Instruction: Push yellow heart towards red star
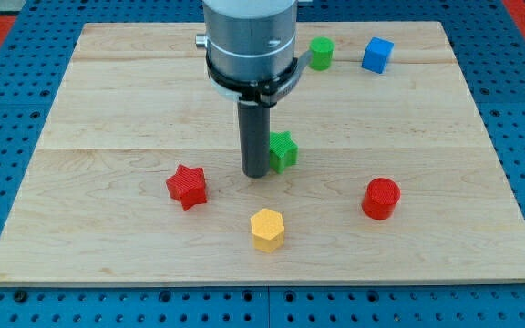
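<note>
The red star [187, 186] lies left of the board's middle, low down. A yellow block [267, 229] lies to its lower right near the view's bottom; it looks six-sided, and no heart shape can be made out. My tip [255, 173] stands on the board above the yellow block and right of the red star, apart from both. It is close beside the left side of a green star-like block [283, 149].
A red cylinder [381, 198] sits at the lower right. A green cylinder [321, 53] and a blue cube [378, 55] sit near the view's top right. The wooden board [108, 100] lies on a blue perforated table.
</note>
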